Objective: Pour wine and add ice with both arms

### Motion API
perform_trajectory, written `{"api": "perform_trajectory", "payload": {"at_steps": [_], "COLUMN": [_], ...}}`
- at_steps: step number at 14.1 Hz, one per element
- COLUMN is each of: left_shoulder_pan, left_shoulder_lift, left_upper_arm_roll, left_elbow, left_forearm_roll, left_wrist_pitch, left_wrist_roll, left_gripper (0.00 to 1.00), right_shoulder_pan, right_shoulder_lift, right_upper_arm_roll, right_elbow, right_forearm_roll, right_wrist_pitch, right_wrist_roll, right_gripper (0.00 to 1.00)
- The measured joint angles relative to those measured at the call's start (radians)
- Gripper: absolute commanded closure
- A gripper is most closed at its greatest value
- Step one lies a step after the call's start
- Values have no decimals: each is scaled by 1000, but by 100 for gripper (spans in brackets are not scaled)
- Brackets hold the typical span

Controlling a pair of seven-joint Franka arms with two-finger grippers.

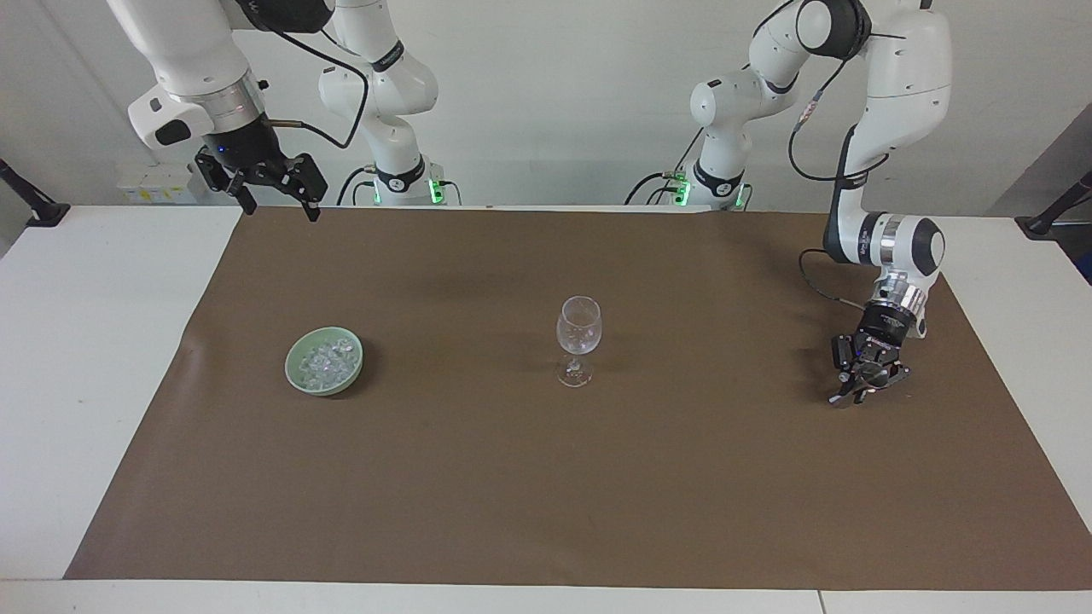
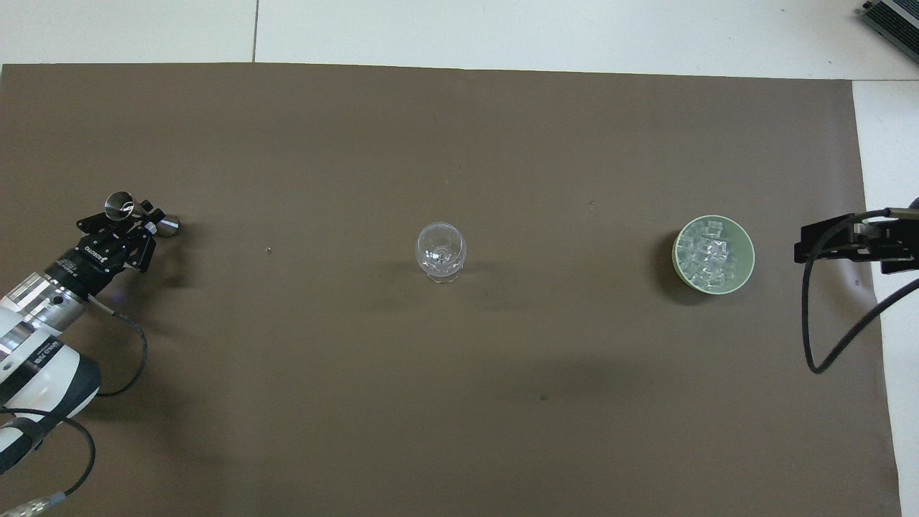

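Found the ice point(image 1: 327, 362) heaped in the bowl point(image 1: 291, 368) at mid-height of the facing frame, toward the right arm's end, with the glass point(image 1: 578, 329) upright at frame centre, well apart from it. Judged the chunks light, hard and slippery, too small for a sure pinch one at a time; better taken by the bowl's rim and tipped. Judged the glass fragile and top-heavy, best left standing or held at the stem.

Saw the left gripper point(image 1: 860, 390) down at the mat point(image 1: 546, 495), at mid-height near the frame edge on its own side, fingers still closing on what looked like a small steel jigger point(image 2: 120, 205). Saw the right gripper point(image 1: 281, 207) waiting high in the facing frame's top corner, fingers spread and empty.

Got height only from the facing view: the right gripper well clear of the table, the left one low. Got from the overhead view what the facing one hid: the jigger's two metal ends either side of the left fingers, and single cubes in the bowl.
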Motion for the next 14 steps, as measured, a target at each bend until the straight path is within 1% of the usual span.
{"api": "perform_trajectory", "payload": {"at_steps": [6, 10, 13, 14], "left_shoulder_pan": [0, 0, 0, 0], "left_shoulder_lift": [0, 0, 0, 0], "left_upper_arm_roll": [0, 0, 0, 0], "left_elbow": [0, 0, 0, 0], "left_forearm_roll": [0, 0, 0, 0], "left_wrist_pitch": [0, 0, -1, -2], "left_wrist_roll": [0, 3, 5, 6], "left_gripper": [76, 92, 100, 100], "right_shoulder_pan": [0, 0, 0, 0], "right_shoulder_lift": [0, 0, 0, 0], "right_upper_arm_roll": [0, 0, 0, 0], "right_elbow": [0, 0, 0, 0], "right_forearm_roll": [0, 0, 0, 0], "right_wrist_pitch": [0, 0, 0, 0], "right_wrist_roll": [0, 0, 0, 0], "right_gripper": [0, 0, 0, 0]}}
